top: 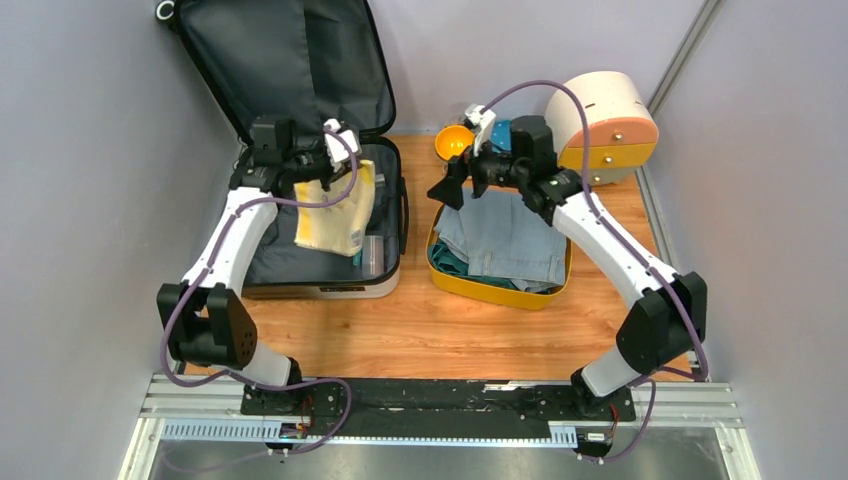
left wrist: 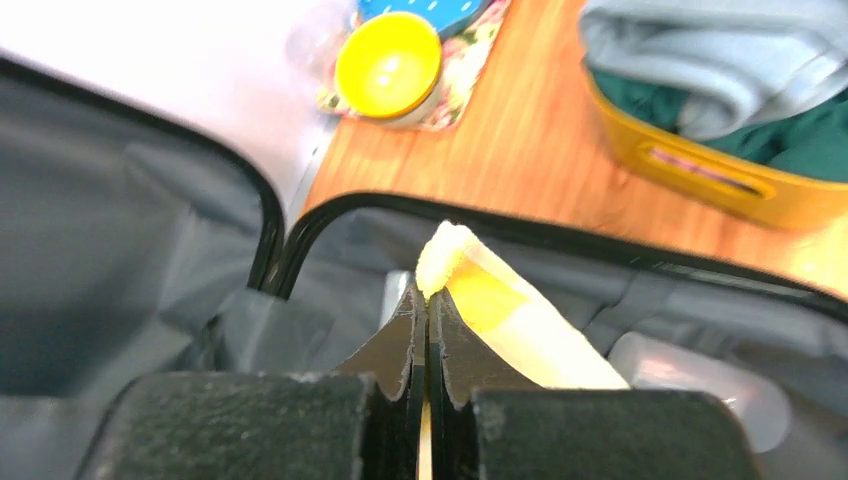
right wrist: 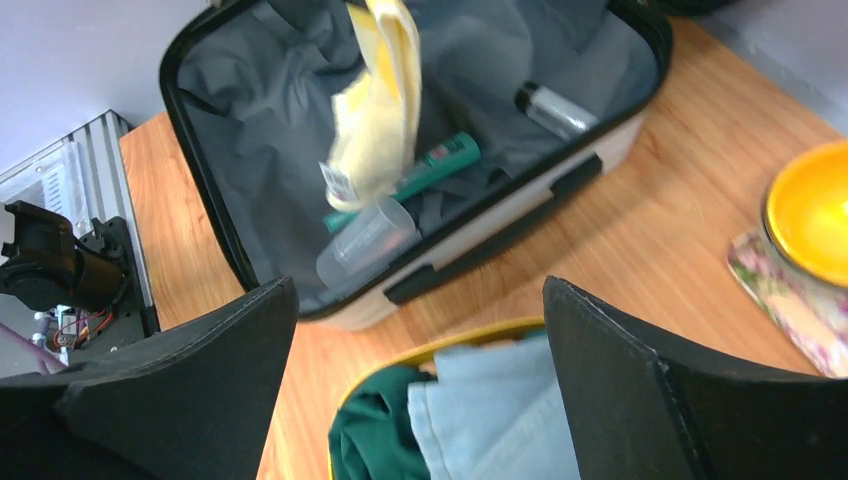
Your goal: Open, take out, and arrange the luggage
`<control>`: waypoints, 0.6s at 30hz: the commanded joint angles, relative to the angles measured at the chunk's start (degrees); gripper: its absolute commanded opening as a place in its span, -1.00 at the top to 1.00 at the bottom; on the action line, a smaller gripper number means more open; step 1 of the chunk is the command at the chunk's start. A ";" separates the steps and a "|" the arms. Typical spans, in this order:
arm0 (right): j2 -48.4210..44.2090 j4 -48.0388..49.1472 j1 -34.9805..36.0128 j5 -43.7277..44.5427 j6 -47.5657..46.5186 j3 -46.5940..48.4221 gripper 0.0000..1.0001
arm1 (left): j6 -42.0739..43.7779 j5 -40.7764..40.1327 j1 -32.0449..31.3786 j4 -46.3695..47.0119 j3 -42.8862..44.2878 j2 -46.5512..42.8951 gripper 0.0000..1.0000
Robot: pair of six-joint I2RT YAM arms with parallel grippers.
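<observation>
The left end effector [left wrist: 428, 300] is pressed together, pinching the top edge of a yellow cloth [top: 338, 210] that hangs from it over the open luggage [top: 320, 290]. The right end effector [right wrist: 417, 290] is spread wide and holds nothing; it hovers above folded jeans [top: 510, 240] in a yellow bin [top: 495, 292].

The luggage lies at the left of the wooden surface [top: 420, 330], its base flat and its lid standing up against the back wall. It has a pale hard shell, black trim around the rim and dark grey fabric lining. Inside the base lie a clear cup [right wrist: 368, 240], a green tube [right wrist: 430, 165] and a small black-capped bottle [right wrist: 555, 108].
</observation>
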 commanded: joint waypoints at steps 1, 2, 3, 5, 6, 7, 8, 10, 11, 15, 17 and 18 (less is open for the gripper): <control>2.81 14.14 4.05 0.63 -0.48 3.06 -0.93 | -2.95 0.71 -5.62 -2.42 0.81 -4.80 1.00; 3.26 16.94 4.66 -0.24 -0.83 2.71 -0.93 | -3.64 0.45 -6.51 -2.07 0.37 -6.11 1.00; 3.70 20.01 5.98 -0.69 -1.70 2.10 -0.93 | -3.91 0.54 -7.21 -1.63 -0.25 -6.82 1.00; 4.49 26.42 7.13 -1.13 -2.93 -0.45 -0.93 | -5.66 0.71 -8.88 -0.84 -1.92 -8.40 1.00; 4.93 26.81 8.52 -1.13 -4.94 -0.54 -0.93 | -6.45 0.36 -9.41 0.29 -2.27 -8.84 1.00; 6.07 26.64 9.15 -0.96 -5.92 -0.02 -0.93 | -7.07 0.10 -9.94 0.48 -2.71 -9.19 1.00; 6.60 25.77 10.20 -1.30 -6.36 1.03 -0.93 | -7.86 0.01 -10.81 0.57 -2.80 -9.37 1.00; 7.57 25.50 11.17 -0.96 -7.86 1.39 -0.89 | -8.57 0.01 -11.52 0.92 -3.06 -9.64 1.00; 7.83 24.36 11.96 -0.43 -8.56 1.91 -0.80 | -9.35 0.10 -12.13 1.18 -3.33 -9.81 1.00; 8.45 20.14 12.49 1.59 -11.28 2.36 -0.43 | -11.12 -0.43 -12.49 3.20 -4.38 -10.52 1.00; 8.01 18.74 12.49 3.34 -12.60 2.01 -0.05 | -11.21 -0.34 -12.49 3.29 -4.38 -10.87 1.00; 7.75 18.20 12.41 3.70 -13.04 1.66 0.12 | -11.38 -0.43 -12.58 3.47 -4.38 -10.95 1.00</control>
